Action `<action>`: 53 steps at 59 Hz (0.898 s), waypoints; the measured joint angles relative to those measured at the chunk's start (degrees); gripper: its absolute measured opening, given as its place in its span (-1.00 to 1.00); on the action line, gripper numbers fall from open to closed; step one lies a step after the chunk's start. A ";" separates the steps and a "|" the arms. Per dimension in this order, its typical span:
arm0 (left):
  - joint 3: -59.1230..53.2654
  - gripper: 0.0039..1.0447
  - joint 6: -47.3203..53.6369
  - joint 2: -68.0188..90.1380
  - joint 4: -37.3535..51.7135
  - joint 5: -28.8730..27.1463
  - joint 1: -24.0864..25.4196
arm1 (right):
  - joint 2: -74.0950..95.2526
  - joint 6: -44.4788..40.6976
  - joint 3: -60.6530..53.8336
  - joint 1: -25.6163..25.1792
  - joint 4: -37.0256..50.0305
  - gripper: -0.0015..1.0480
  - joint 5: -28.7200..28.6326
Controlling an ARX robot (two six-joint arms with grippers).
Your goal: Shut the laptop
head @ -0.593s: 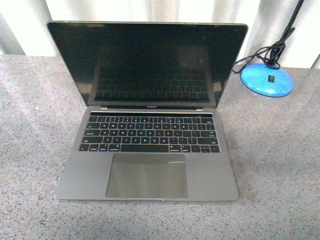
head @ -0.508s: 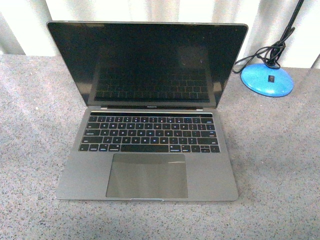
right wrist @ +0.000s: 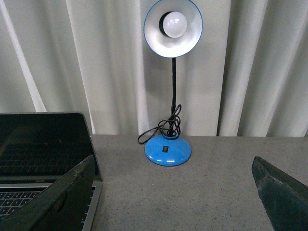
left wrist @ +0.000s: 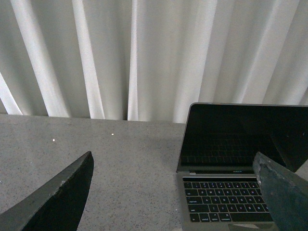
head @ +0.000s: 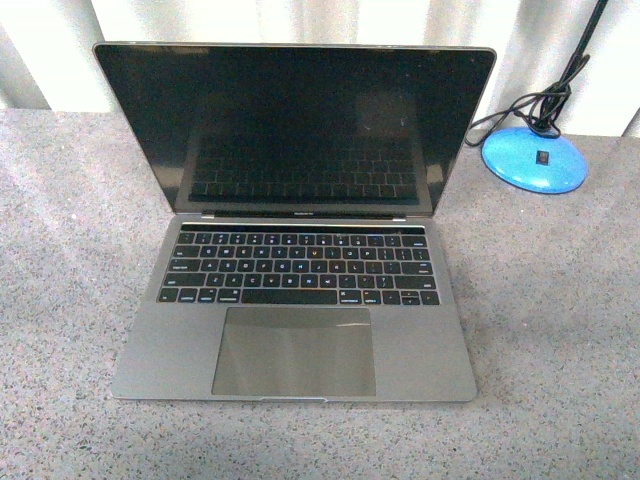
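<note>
My left gripper (left wrist: pixel 172 156) is spread wide w/ nothing in it; my right gripper (right wrist: pixel 173 159) is the same, wide and empty. Neither shows in the front view, so both hang on the near side, apart from the work.

The laptop (head: pixel 295 300) lies mid-tabletop (head: pixel 560 330), base flat, front edge toward me, fully open, untouched.

Risks, as I judge them:
- The base is light and unpinned. If I push the lid low or off-centre, the whole thing prob. slides or pivots on the tabletop instead of folding.
- keyboard (head: pixel 298 267): if a finger is over it when the lid comes down, it gets pinched and the glass may crack.
- lid (head: pixel 295 125): it's glossy, so pressing on the glass rather than the top edge could scuff it. Too much speed means a slam.
- The lamp base (head: pixel 534 160) and its cable (head: pixel 520 105) sit just beside the lid's right corner. Reaching round w/ the right arm could snag the cable or knock the lamp.
- The curtain (head: pixel 300 20) hangs close behind, so the fabric may catch a finger.
</note>
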 joint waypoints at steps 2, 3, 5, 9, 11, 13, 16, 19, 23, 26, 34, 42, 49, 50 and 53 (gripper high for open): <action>0.00 0.87 0.00 0.00 0.00 0.00 0.00 | 0.00 0.00 0.00 0.00 0.00 0.81 0.00; 0.00 0.87 0.00 0.00 0.00 0.00 0.00 | 0.00 0.00 0.00 0.00 0.00 0.81 0.00; 0.00 0.87 0.00 0.00 0.00 0.00 0.00 | 0.00 0.00 0.00 0.00 0.00 0.81 0.00; 0.00 0.87 0.00 0.00 0.00 0.00 0.00 | 0.00 0.00 0.00 0.00 0.00 0.81 0.00; 0.00 0.87 0.00 0.00 0.00 0.00 0.00 | 0.00 0.00 0.00 0.00 0.00 0.81 0.00; 0.00 0.87 0.00 0.00 0.00 0.00 0.00 | 0.00 0.00 0.00 0.00 0.00 0.81 0.00; 0.00 0.87 0.00 0.00 0.00 0.00 0.00 | 0.00 0.00 0.00 0.00 0.00 0.81 0.00; 0.00 0.87 0.00 0.00 0.00 0.00 0.00 | 0.00 0.00 0.00 0.00 0.00 0.81 0.00; 0.00 0.87 0.00 0.00 0.00 0.00 0.00 | 0.00 0.00 0.00 0.00 0.00 0.81 0.00; 0.00 0.87 0.00 0.00 0.00 0.00 0.00 | 0.00 0.00 0.00 0.00 0.00 0.81 0.00; 0.00 0.87 0.00 0.00 0.00 -0.04 0.00 | 2.34 -0.98 1.66 -2.32 -4.74 0.81 -7.06; 0.11 0.87 -8.13 11.82 11.93 -38.25 -11.13 | 20.44 -6.78 6.27 -7.91 -9.66 0.81 -30.03; 0.17 0.87 -9.92 23.06 21.68 -53.86 -11.54 | 37.07 -12.70 10.78 -6.91 1.16 0.81 -29.18; 0.24 0.87 -9.73 24.70 23.74 -53.44 -10.99 | 39.78 -13.66 11.76 -6.67 2.97 0.81 -28.35; 0.85 0.87 -8.20 29.05 29.27 -50.14 -9.62 | 46.16 -15.72 14.29 -6.21 6.84 0.81 -26.75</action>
